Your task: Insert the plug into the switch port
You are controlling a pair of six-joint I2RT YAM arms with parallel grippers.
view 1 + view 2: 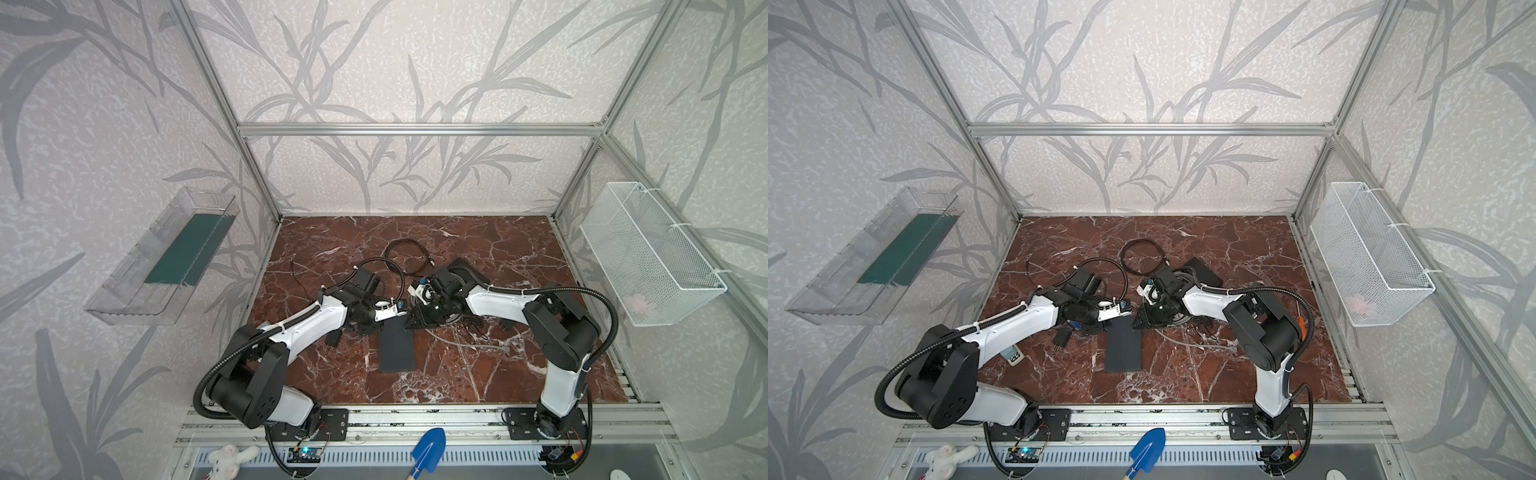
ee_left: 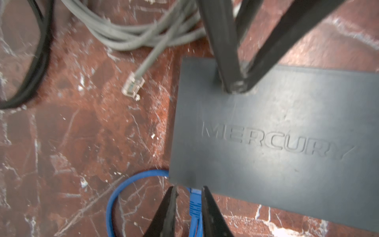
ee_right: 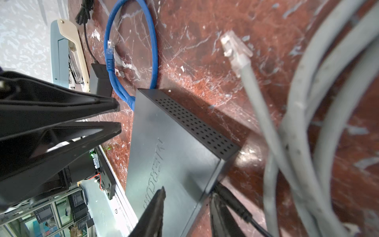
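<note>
The switch (image 2: 276, 133), a flat dark grey box marked MERCURY, lies mid-table in both top views (image 1: 397, 349) (image 1: 1123, 347). A blue plug (image 2: 195, 203) on a blue cable (image 2: 114, 197) runs into the switch's long side by a corner; the port is hidden. My left gripper (image 2: 189, 188) is open astride the plug's boot, with a gap on one side. My right gripper (image 3: 187, 194) is part open astride the switch's opposite edge, one finger on the top face, the other low against the side. The left gripper's fingers (image 3: 110, 106) stand close to the plug (image 3: 130, 100).
A grey cable coil (image 2: 143, 30) ends in a loose clear plug (image 2: 132, 84) beside the switch. A black cable loop (image 1: 405, 257) and a flat black box (image 1: 469, 270) lie behind. A black two-pin adapter (image 3: 100, 82) and a stapler (image 1: 1013, 355) lie under the left arm.
</note>
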